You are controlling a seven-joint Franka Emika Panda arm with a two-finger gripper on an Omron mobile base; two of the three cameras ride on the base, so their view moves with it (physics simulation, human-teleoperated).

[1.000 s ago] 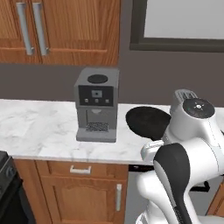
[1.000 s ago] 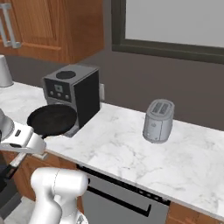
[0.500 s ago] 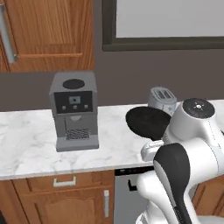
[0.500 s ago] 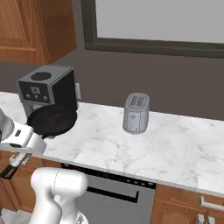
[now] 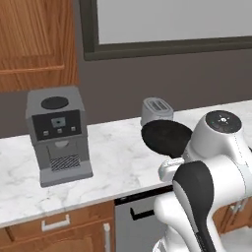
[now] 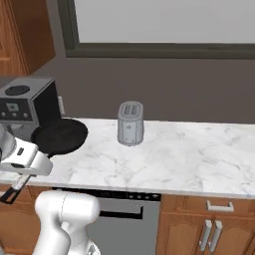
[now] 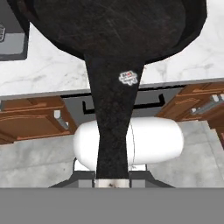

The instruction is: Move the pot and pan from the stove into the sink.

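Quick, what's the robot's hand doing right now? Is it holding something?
Gripper: shut on the handle of the black pan, carrying it above the marble counter.

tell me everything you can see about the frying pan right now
The pan is a flat, round, shallow black frying pan with a matte, slightly scuffed surface. It is held roughly level in the air above the white marble counter, touching nothing there, between the coffee machine and the toaster. In the hand view its long dark handle runs down toward the gripper, bears a small light sticker and ends in a pale band at the tip. The gripper is shut on that handle.
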